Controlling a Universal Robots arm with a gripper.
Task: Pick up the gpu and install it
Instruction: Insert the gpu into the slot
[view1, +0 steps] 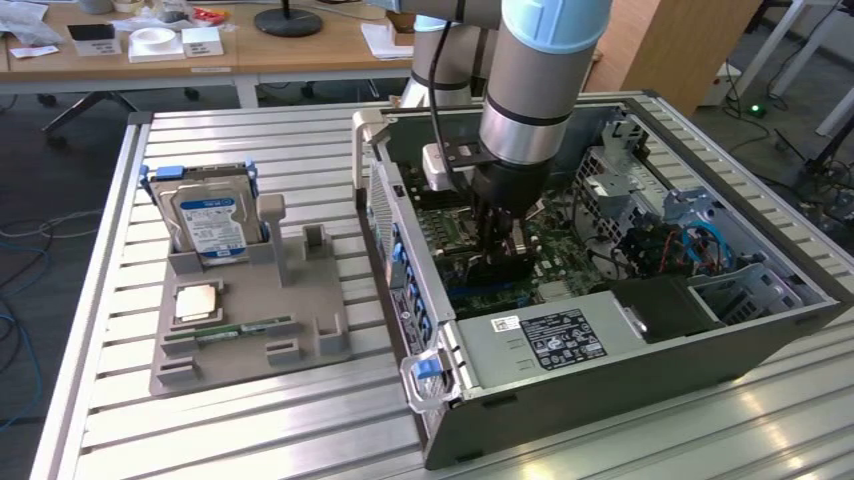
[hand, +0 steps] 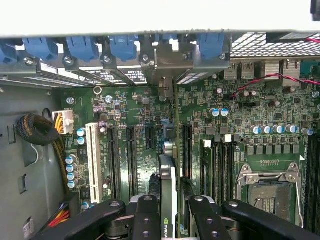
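Reaching down into the open grey computer case (view1: 641, 370), the black claw (hand: 169, 207) was clamped on the gpu (hand: 168, 192), a thin flat card with a dark face held upright on edge between the black fingers (hand: 147, 212). The card stood over the green motherboard (hand: 250, 107), its end toward the case's rear wall with blue clips (hand: 82, 47). Black expansion slots (hand: 131, 160) flanked it closely, leaving little side room. Outside, a silver hard drive (view1: 214, 225) stood in a grey holder (view1: 247, 330) on the slatted metal table (view1: 214, 440).
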